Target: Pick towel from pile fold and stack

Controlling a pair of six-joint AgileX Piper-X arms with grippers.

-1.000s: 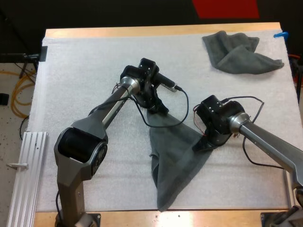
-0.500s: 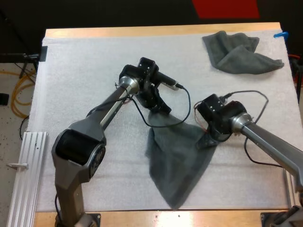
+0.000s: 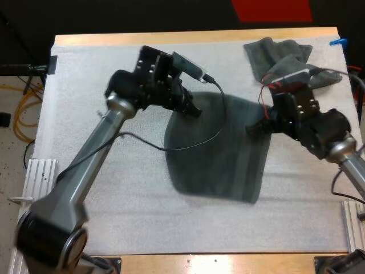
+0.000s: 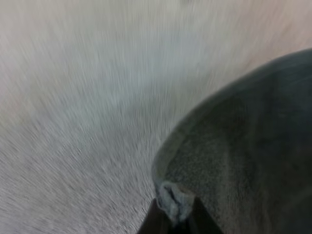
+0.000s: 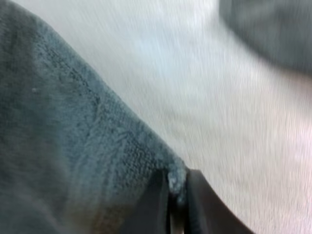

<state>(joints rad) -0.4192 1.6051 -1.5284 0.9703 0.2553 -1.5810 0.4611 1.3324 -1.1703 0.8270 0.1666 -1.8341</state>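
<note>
A dark grey-green towel (image 3: 219, 151) hangs spread between my two grippers above the middle of the mat, its lower edge swinging free. My left gripper (image 3: 194, 108) is shut on the towel's left top corner (image 4: 173, 204). My right gripper (image 3: 255, 127) is shut on its right top corner (image 5: 175, 183). In both wrist views the black fingers (image 4: 151, 219) pinch a small tuft of cloth. A second, crumpled towel (image 3: 288, 64) lies at the mat's far right corner, just behind my right arm.
The white mat (image 3: 102, 165) covers the table, bare on the left and front. A ribbed metal rail (image 3: 31, 211) runs beside the table's left front edge. The crumpled towel (image 5: 273, 34) shows beyond my right fingers.
Both grippers have risen and swung toward the far side, spreading apart. The towel, which hung to a point near the front edge, is now stretched wide between them.
</note>
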